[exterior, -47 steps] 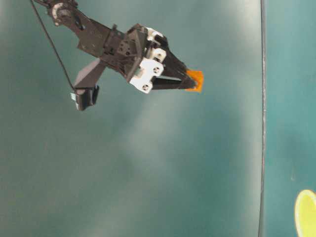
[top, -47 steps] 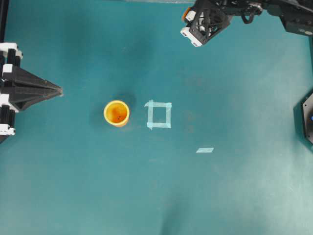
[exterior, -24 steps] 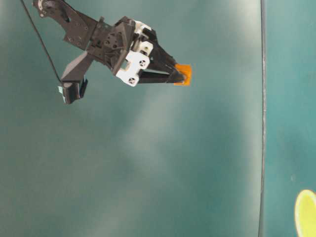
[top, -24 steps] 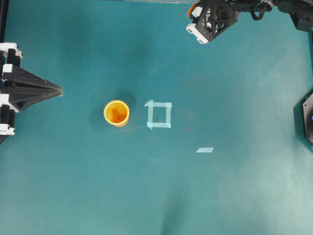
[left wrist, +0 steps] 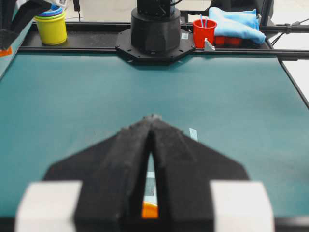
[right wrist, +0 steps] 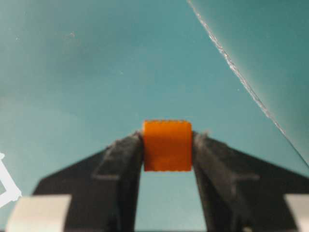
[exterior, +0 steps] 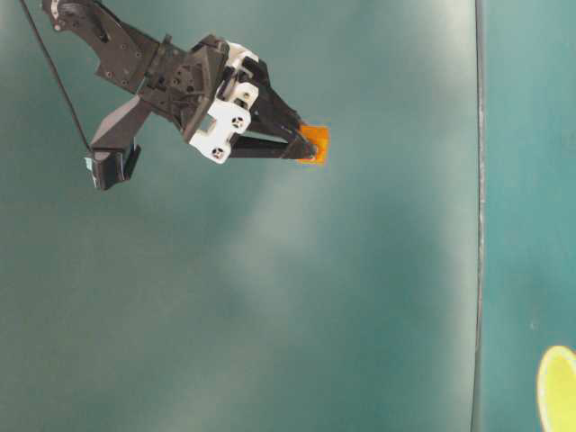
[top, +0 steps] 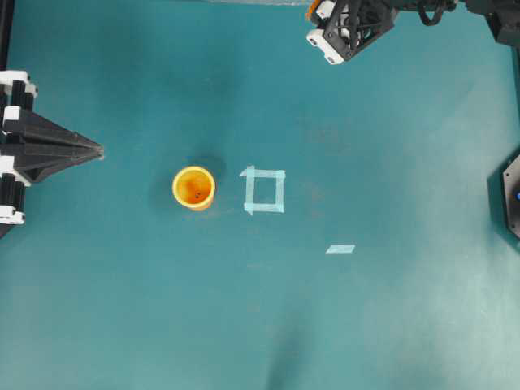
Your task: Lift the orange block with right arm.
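The small orange block [right wrist: 167, 146] is pinched between the two black fingers of my right gripper [right wrist: 167, 145], which is shut on it. In the table-level view the block [exterior: 315, 144] sticks out from the tips of the right gripper [exterior: 309, 147], with teal mat behind it. From overhead the right gripper [top: 315, 15] is at the top edge, and only a sliver of the block [top: 309, 10] shows. My left gripper [top: 99, 150] rests shut at the left edge, its wedge tips [left wrist: 152, 118] together and holding nothing.
A yellow-orange cup [top: 193, 188] stands left of a pale tape square [top: 265, 191]; a tape strip [top: 340, 249] lies lower right. A black arm base [left wrist: 154, 29], stacked yellow cups [left wrist: 51, 26], a red cup [left wrist: 204, 33] and a blue cloth [left wrist: 236, 21] line the far rail.
My right gripper has carried the orange block further toward the top edge of the overhead view, and leftward in the table-level view. The left arm and cup have not moved.
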`<action>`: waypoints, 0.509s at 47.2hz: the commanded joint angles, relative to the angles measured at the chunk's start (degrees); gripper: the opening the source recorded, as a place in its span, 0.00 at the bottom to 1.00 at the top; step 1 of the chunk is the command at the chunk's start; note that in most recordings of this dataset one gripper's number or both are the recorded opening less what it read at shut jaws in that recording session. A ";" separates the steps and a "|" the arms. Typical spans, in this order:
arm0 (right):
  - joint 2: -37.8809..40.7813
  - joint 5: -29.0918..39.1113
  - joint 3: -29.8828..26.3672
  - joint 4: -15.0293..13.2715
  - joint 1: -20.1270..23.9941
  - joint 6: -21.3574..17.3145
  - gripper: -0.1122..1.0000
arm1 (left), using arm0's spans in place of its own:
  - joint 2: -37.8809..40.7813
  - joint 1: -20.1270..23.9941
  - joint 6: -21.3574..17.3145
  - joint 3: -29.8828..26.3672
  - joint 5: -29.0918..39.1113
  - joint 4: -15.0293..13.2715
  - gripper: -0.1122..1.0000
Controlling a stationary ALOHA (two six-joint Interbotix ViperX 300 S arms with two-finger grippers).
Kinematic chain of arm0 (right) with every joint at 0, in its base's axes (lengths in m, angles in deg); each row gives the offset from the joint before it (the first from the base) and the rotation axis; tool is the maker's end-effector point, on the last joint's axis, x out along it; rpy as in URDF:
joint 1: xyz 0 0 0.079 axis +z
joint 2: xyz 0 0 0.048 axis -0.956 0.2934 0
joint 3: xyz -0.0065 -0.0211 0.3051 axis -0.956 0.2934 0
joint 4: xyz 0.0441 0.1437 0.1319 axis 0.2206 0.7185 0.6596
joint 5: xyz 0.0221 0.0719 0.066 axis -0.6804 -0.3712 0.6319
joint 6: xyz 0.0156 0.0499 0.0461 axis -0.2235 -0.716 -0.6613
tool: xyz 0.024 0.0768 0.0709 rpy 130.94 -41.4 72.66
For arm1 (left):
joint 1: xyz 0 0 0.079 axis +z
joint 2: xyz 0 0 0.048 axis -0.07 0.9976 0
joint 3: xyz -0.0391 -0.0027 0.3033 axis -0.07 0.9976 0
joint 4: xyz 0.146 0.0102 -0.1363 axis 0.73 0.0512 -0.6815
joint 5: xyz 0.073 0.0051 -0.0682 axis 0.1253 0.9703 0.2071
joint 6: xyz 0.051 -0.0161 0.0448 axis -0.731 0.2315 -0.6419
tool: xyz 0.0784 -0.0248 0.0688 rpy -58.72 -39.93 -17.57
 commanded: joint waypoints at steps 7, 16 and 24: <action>-1.85 -0.09 -1.67 -0.18 0.18 -0.18 0.46 | 0.18 0.18 -0.18 -1.67 -0.35 0.09 0.10; -1.85 -0.09 -1.67 -0.09 0.18 -0.18 0.46 | 0.09 0.09 -0.09 -1.58 -0.35 0.09 0.10; -1.85 0.00 -1.67 -0.18 0.18 -0.18 0.46 | 0.09 0.09 -0.09 -1.58 0.00 0.09 0.10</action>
